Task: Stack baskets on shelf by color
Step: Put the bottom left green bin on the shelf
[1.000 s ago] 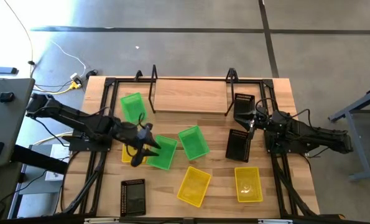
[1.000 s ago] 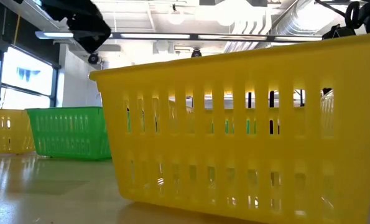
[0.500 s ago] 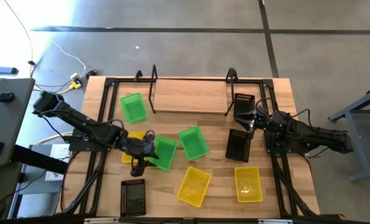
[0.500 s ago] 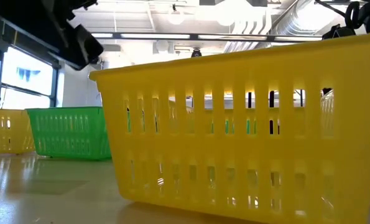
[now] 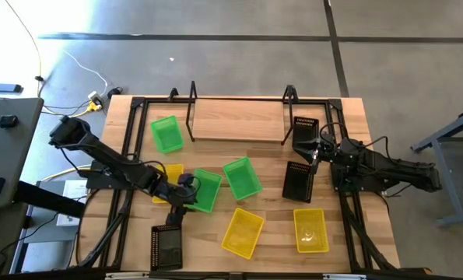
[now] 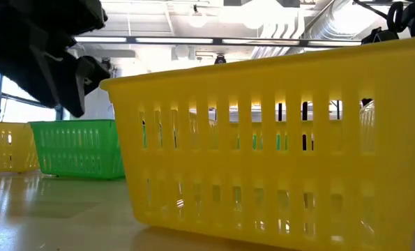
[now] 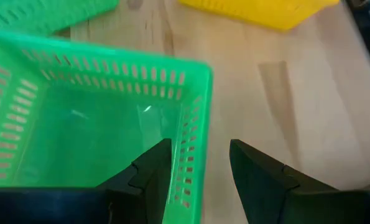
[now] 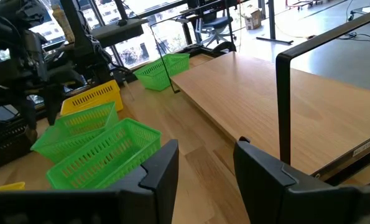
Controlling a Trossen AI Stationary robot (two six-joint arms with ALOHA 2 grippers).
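Three green, three yellow and three black baskets lie scattered on the slatted tabletop in front of the shelf (image 5: 237, 120), whose plank is bare. My left gripper (image 7: 200, 146) is open and tipped down over the middle-left green basket (image 5: 206, 190). One finger is inside it and one outside, on either side of its front wall (image 7: 194, 134), near a corner. I see no touch. My right gripper (image 8: 206, 149) waits open at the table's right, by the black baskets (image 5: 299, 181), pointing at the shelf.
Another green basket (image 5: 242, 177) lies just right of the one under my left gripper, and a yellow one (image 5: 169, 175) is partly under the left arm. A black basket (image 5: 166, 246) and two yellow ones (image 5: 243, 232) lie near the front edge. A green one (image 5: 166, 134) sits far left.
My left gripper has sunk toward the table and tipped further down, drawing in to the front side of the middle-left green basket. Its fingers now stand on either side of that wall. The baskets have not moved.
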